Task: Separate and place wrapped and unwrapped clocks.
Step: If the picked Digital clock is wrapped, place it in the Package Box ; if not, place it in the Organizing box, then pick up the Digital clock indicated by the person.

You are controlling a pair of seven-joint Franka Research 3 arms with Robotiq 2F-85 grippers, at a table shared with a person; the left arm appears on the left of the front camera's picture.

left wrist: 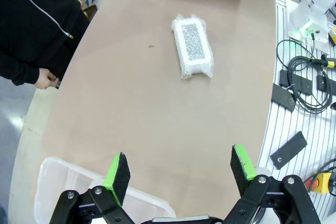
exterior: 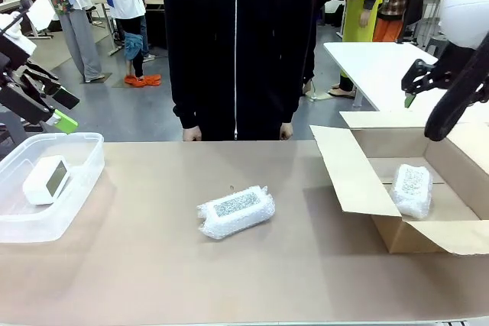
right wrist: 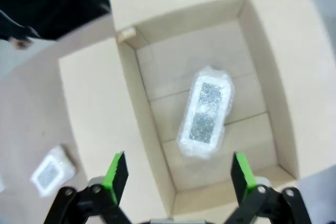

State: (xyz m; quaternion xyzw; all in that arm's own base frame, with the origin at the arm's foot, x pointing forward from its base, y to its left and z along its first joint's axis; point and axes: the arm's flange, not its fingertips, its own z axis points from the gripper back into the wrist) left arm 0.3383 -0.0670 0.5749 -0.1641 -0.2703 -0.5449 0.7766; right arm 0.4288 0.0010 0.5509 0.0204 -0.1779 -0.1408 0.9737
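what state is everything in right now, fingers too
wrapped clock on table: lying flat, not held
wrapped clock in box: lying on the box floor
bare clock: lying in the bin
cardboard box: flaps open
clear bin: no lid
left fingers: open, empty
right fingers: open, empty

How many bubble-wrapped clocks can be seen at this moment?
2. The table bundle lies near the middle of the table; the boxed bundle lies inside the open cardboard box. No others appear hidden.
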